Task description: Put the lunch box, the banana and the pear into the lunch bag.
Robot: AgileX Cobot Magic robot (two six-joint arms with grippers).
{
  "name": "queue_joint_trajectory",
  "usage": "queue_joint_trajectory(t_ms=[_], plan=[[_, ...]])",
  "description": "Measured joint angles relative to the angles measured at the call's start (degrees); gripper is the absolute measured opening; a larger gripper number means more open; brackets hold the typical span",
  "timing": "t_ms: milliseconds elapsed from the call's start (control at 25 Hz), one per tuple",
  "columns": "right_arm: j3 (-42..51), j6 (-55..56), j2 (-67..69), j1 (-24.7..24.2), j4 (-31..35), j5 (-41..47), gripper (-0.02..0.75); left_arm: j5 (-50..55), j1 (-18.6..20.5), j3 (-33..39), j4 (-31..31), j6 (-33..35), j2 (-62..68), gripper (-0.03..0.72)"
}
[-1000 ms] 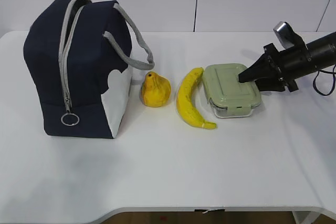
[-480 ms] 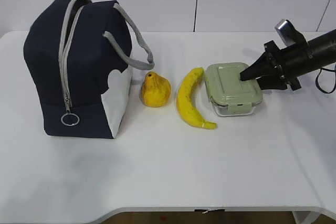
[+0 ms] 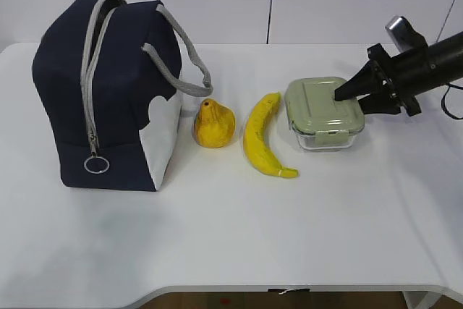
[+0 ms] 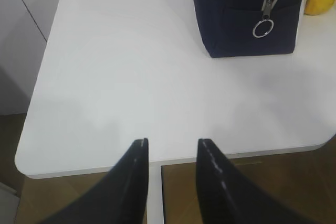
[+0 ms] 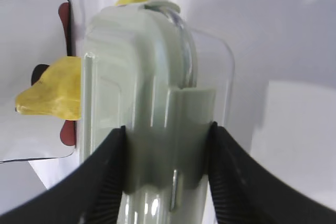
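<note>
Lunch box pinched between right gripper fingers, clearest from the wrist; left gripper parted, empty.

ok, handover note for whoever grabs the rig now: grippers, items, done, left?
Right gripper: shut on the lunch box at its right end, box tilted, coming off the table.
Left gripper: open, empty, hanging over the near table edge left of the bag.
Banana and pear: on the table between bag and box.
Done: nothing is in the bag; its zipper looks open.
Left: load all three.
</note>
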Motion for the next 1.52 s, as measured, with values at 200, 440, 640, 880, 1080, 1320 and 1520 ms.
queue_joint_trajectory(t_ms=[200,440,640,880,1080,1320,1520], plan=[[0.10,0.76,-2.00,0.00,1.06,0.00,0.351,0.00,0.00,0.00,0.00,0.00,0.00,0.241],[0.10,2.62,-4.87,0.00,3.38,0.00,0.351,0.00,0.00,0.00,-1.07,0.00,0.00,0.240],[0.10,3.48,-8.24,0.00,7.13,0.10,0.351,-0.52,0.00,0.00,-5.91,0.00,0.00,0.239],[0.21,3.83,-11.74,1.14,11.08,0.29,0.351,-1.30,0.00,0.00,-8.24,0.00,1.02,0.237],[0.27,4.09,-12.24,5.29,14.76,0.34,0.351,-5.04,0.00,-0.35,-10.13,0.00,5.15,0.237],[0.27,4.09,-12.24,11.13,17.85,0.43,0.351,-13.85,0.00,-0.72,-15.15,0.00,13.63,0.291],[0.27,3.29,-12.24,14.64,20.59,0.43,0.351,-20.04,0.00,-3.42,-16.29,1.26,23.66,0.315]])
